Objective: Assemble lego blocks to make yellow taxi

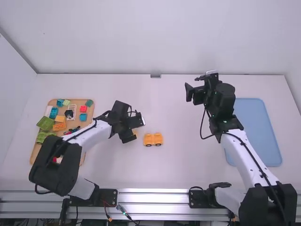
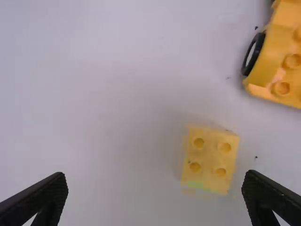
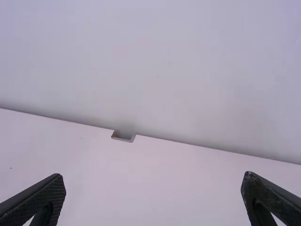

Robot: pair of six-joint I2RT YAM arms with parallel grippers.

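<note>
arm on the left (image 1: 96, 133), bent at a dark elbow and stretched low over the desk (image 1: 178, 165) toward the middle, with its left claw (image 1: 133, 129) angled down above a small yellow block (image 2: 209, 157). spread wide in the left wrist view, with the block between the fingers there and pinched by neither. over on the other side, the right arm (image 1: 247, 157), reaching up toward the far part of the desk, with the right claw (image 1: 193, 84) turned inward, well apart from the blocks. spread too, around nothing.

counted: one yellow toy car (image 1: 153, 139), upright on the desk just beside the small block, with two wheels to see from above; one small yellow block, four studs on top, a pale green patch along one edge. on the wooden tray (image 1: 34, 153) at left: three blue blocks (image 1: 83, 117), two orange blocks (image 1: 59, 126), two large green pieces (image 1: 45, 123), one red block (image 1: 83, 108) near the far right corner, and some smaller bits too tangled to count. at right, one blue tray (image 1: 256, 127), lying flat.

partly hidden: the small block, under the left claw from above; the wooden tray's near part, behind the left arm; the blue tray's inner edge, behind the right arm. cut off by the left wrist view's edge: the car.
</note>
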